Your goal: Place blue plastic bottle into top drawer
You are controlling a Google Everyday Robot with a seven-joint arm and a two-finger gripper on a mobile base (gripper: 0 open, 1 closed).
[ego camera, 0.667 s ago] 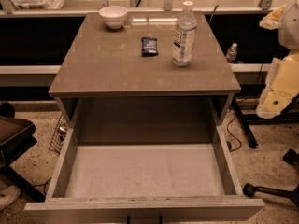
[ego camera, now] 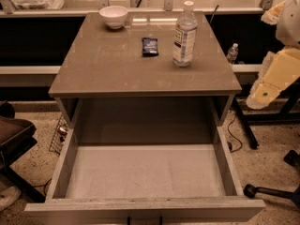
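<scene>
Upright, the blue plastic bottle (ego camera: 184,34) stands on the surface (ego camera: 117,74), upper right of centre, its long axis vertical and white cap up (a dark packet (ego camera: 150,46) lies just left). The top drawer (ego camera: 145,172) is open in the lower frame. The gripper (ego camera: 262,95) sits at the right edge, well apart from the bottle; it is open.

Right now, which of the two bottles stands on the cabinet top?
The tall blue plastic bottle with the white cap, upright right of the dark packet; the tiny bottle sits beyond the cabinet, past its right edge. The gripper hangs right of the cabinet.
</scene>
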